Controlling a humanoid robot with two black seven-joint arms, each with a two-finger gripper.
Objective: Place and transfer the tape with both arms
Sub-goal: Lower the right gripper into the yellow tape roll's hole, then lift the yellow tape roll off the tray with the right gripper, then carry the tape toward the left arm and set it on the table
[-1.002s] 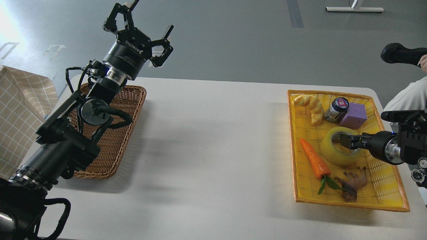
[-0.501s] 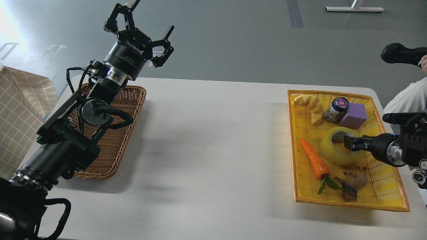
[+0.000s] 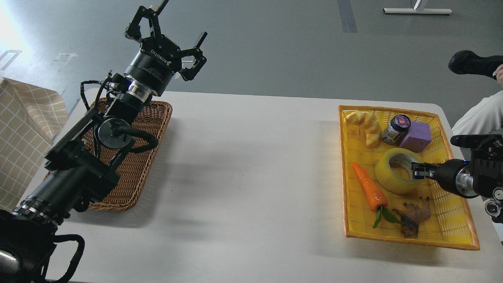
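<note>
The tape [image 3: 387, 179], a translucent yellow roll with a pale core, lies in the yellow tray [image 3: 342, 169] at the right of the table. My right gripper [image 3: 417, 171] reaches in from the right edge and sits at the roll's right rim, by its core. It is small and dark, so I cannot tell whether its fingers hold the roll. My left gripper [image 3: 173, 35] is raised high over the table's far left, above the wicker basket [image 3: 153, 118], with its fingers spread open and empty.
The yellow tray also holds a toy carrot [image 3: 369, 190], a croissant [image 3: 363, 125], a small jar [image 3: 396, 129], a purple block [image 3: 416, 136] and a brown dried piece [image 3: 414, 218]. A checked cloth [image 3: 23, 129] hangs at far left. A person [image 3: 479, 114] sits at the right edge.
My right gripper has drawn back to the right, from the roll's core toward its right rim. The tape and the tray have shifted slightly left. My left gripper has moved a little to the right.
</note>
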